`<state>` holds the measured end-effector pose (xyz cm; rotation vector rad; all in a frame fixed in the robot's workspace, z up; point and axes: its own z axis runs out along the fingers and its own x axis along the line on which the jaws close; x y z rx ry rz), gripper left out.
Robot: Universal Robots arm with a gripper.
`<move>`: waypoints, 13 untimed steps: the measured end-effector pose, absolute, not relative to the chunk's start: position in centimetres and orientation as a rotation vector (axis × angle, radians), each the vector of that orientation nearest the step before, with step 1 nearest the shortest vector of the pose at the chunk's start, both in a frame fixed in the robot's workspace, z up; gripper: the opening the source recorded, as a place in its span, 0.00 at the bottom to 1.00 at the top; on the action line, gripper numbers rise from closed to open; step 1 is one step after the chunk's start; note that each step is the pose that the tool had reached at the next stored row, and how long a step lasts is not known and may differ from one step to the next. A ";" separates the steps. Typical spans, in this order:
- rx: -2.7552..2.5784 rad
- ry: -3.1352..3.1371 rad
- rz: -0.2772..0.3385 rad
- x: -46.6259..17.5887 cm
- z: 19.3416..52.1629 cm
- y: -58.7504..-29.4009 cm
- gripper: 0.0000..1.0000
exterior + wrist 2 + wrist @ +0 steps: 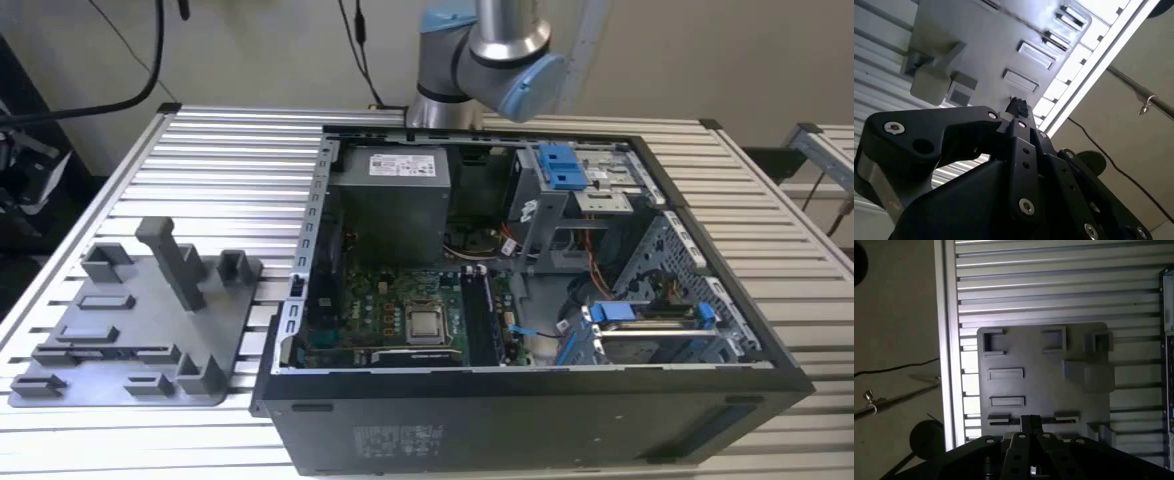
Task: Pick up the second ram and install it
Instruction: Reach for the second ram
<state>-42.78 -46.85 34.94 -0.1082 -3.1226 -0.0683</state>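
The arm [487, 50] enters at the far side of the counter [227, 150], behind the open case [534, 420]. The case lies on its side with the motherboard [387, 300] exposed. A grey tray [134, 330] with upright blocks sits on the counter at the exterior view's left, just beside the case and apart from it.

Both wrist views show the gripper [1030, 421] [1018, 107] above the tray [1044, 370]. Its fingers are brought together with no visible gap, and nothing shows between them. They do not touch the tray.

The ram [114, 352] appears as a thin dark strip standing on edge in the tray's long slot, near the tray's front edge in the exterior view. In the first wrist view this strip [1001, 419] runs to either side of the fingertips. Its identity cannot be fully confirmed at this angle.
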 end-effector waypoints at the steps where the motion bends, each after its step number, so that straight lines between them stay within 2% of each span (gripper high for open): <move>1: -0.107 -3.123 -0.068 -42.8 34.9 -47.1 0.11; 13: -0.094 -3.122 -0.068 -41.8 34.3 -48.9 0.11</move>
